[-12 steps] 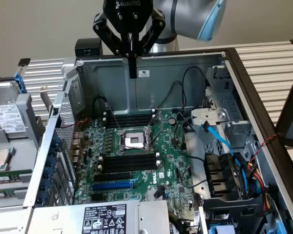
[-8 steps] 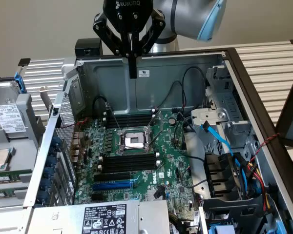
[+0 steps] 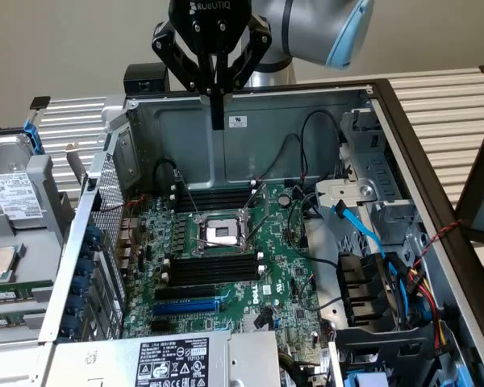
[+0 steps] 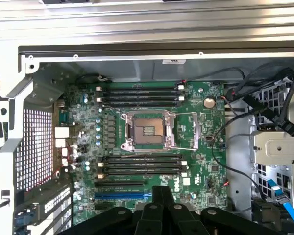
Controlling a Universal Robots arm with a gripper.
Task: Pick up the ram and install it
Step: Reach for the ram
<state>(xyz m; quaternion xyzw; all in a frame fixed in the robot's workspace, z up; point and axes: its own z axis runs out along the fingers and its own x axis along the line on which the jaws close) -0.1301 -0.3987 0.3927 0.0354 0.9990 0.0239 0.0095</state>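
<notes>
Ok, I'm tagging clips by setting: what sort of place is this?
Probably a robotics workbench for computer assembly: an opened desktop case with its motherboard bare, on a slatted table, a gripper above.

The setting looks like a robotics lab bench set up for computer assembly. An open grey sheet-metal desktop computer case (image 3: 250, 145) lies on its side on a pale ribbed aluminium tabletop (image 3: 448, 105). It exposes a green motherboard (image 3: 290, 266) with an empty silver processor socket (image 3: 223, 234) and loose black and blue cables (image 3: 359, 228). At the exterior view's left sits a grey drive with a white label (image 3: 16, 197). A silver and light-blue robot arm (image 3: 315, 28) reaches over the case.
</notes>
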